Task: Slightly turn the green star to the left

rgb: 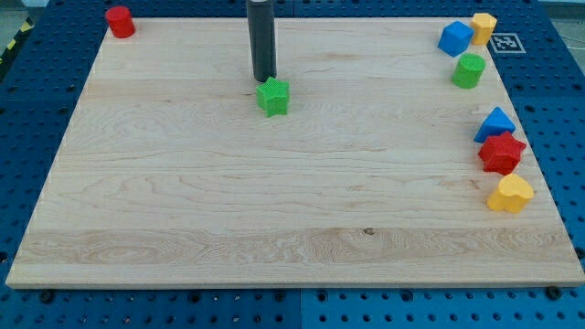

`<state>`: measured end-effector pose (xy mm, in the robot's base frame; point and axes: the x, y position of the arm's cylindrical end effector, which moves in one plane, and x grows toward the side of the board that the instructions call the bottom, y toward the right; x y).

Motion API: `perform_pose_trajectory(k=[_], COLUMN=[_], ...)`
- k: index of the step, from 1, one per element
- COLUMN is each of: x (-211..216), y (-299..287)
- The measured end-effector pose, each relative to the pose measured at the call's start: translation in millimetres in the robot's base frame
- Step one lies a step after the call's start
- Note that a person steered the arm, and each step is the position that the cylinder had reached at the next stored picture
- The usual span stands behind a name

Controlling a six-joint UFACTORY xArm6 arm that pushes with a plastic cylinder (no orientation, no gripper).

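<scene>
The green star lies on the wooden board, left of centre near the view's top. My tip stands just above the star's upper left edge, touching it or very close to it. The dark rod rises straight up out of the view's top.
A red cylinder sits at the top left corner. At the top right are a blue block, a yellow block and a green cylinder. At the right edge are a blue triangle, a red star and a yellow heart.
</scene>
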<state>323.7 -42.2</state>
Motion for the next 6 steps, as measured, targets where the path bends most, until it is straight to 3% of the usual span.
perform_pose_trajectory(k=[3,6], x=[4,81], y=[59,27])
